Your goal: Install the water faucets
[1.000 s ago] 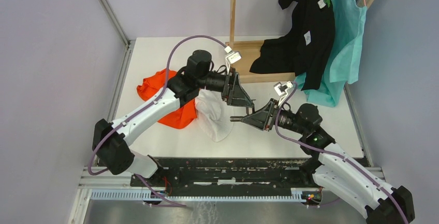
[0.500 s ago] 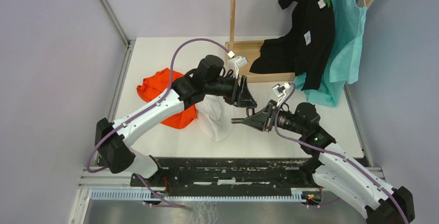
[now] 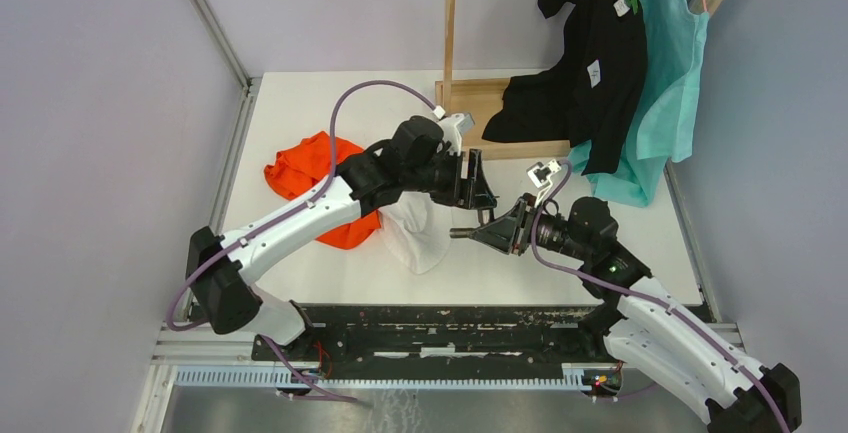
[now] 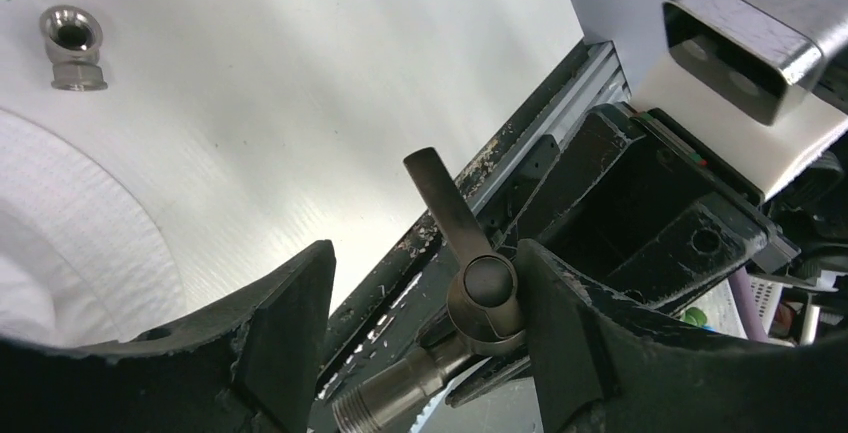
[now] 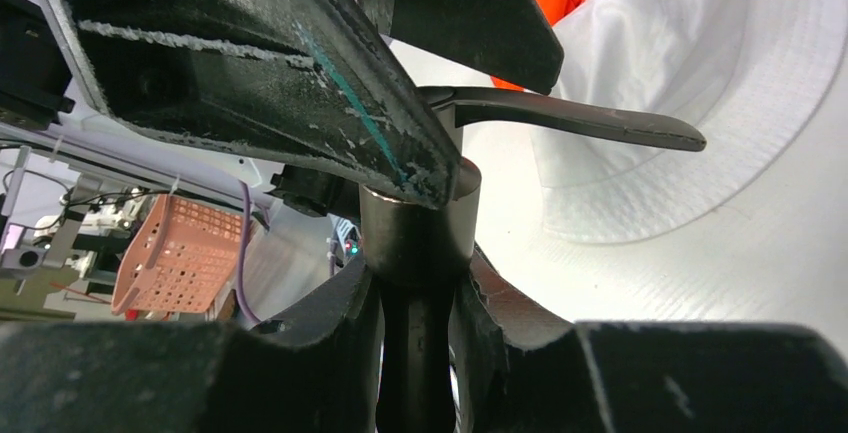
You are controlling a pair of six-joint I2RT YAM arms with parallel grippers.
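Meeting above the middle of a white table [image 3: 300, 103], two robot arms reach toward each other over its near half. The right gripper [image 3: 484, 234] points left, and its two fingers are clamped on a dull grey valve body [image 3: 462, 232], one of the water faucets, holding it level in the air with its threaded end toward the left. The right wrist view shows those fingers [image 5: 330, 328] pressed against both sides of the valve's dark stem.

The left gripper [image 4: 425, 258] comes in from the far left and straddles the top of the same valve. Its jaws stand apart: one finger [image 4: 560, 303] touches the valve's round cap, and the other is clear of it. A long, flat lever handle [image 4: 440, 198] sticks out from the cap between the two jaws.

A second faucet part, a small silver elbow fitting [image 4: 72, 45], lies by itself on the bare table just beside the edge of a white cloth [image 3: 415, 233], well apart from both grippers. An orange cloth [image 3: 310, 178] lies crumpled to the left of the white one. At the far side stands a wooden stand [image 3: 480, 103], with a black garment [image 3: 590, 43] and a teal garment [image 3: 665, 73] hanging at the far right.
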